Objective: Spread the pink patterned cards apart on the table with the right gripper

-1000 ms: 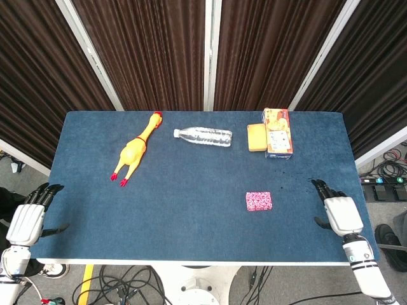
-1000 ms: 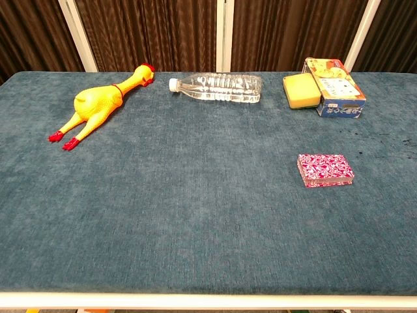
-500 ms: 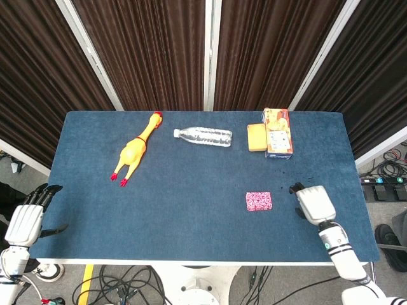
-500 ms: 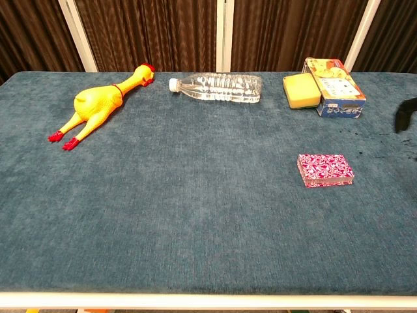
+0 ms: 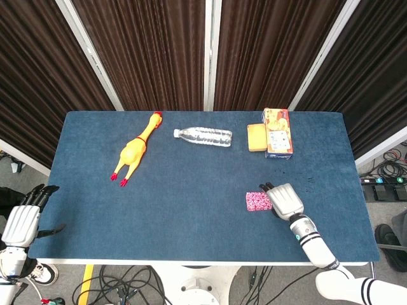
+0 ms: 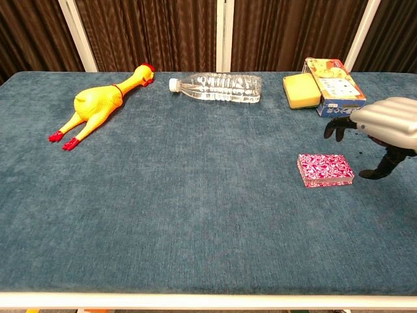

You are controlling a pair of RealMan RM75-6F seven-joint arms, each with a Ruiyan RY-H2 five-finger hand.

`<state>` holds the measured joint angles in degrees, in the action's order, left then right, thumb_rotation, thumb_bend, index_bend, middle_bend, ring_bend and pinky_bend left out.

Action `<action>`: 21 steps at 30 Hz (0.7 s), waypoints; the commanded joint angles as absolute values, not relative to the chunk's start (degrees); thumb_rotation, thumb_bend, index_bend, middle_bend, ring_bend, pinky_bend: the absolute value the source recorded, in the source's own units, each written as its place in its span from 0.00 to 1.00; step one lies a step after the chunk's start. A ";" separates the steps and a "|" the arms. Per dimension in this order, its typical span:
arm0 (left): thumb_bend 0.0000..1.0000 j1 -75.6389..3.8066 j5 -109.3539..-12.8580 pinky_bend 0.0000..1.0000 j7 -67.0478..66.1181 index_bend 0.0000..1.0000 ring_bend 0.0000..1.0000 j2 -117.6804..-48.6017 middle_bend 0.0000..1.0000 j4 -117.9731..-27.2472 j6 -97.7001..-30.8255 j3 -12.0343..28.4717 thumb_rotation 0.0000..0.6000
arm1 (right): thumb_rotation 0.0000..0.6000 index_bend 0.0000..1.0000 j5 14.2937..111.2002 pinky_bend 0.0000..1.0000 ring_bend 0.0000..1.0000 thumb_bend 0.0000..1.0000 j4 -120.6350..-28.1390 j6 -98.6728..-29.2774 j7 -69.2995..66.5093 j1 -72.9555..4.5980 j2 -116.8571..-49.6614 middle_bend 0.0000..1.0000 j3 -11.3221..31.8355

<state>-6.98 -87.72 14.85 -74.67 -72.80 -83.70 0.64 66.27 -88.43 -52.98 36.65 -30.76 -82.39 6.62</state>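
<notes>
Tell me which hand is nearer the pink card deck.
Right. The right hand hovers just beside the pink card deck; the left hand sits off the table's far left edge.

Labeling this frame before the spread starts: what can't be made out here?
- Right hand, chest view: cut off by the right edge; palm side hidden.
- Contact with the pink cards: head view, the hand hides the deck's right edge; the chest view suggests a gap.
- Card count: too small, either view.
- Left hand: head view only, off the table's corner; chest view misses it.
</notes>
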 commanded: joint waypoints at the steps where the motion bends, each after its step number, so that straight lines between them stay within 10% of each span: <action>1: 0.03 -6.92 -87.69 0.18 14.98 0.16 0.06 -74.69 0.15 -72.64 -83.76 0.66 1.00 | 1.00 0.22 64.40 0.97 0.87 0.12 -87.69 -52.60 38.26 -31.84 -83.62 0.28 6.54; 21: 0.03 -6.49 -86.95 0.18 15.62 0.16 0.06 -74.65 0.15 -71.83 -83.70 0.97 1.00 | 1.00 0.22 60.50 0.97 0.87 0.12 -84.42 -51.62 38.42 -35.57 -87.12 0.28 4.65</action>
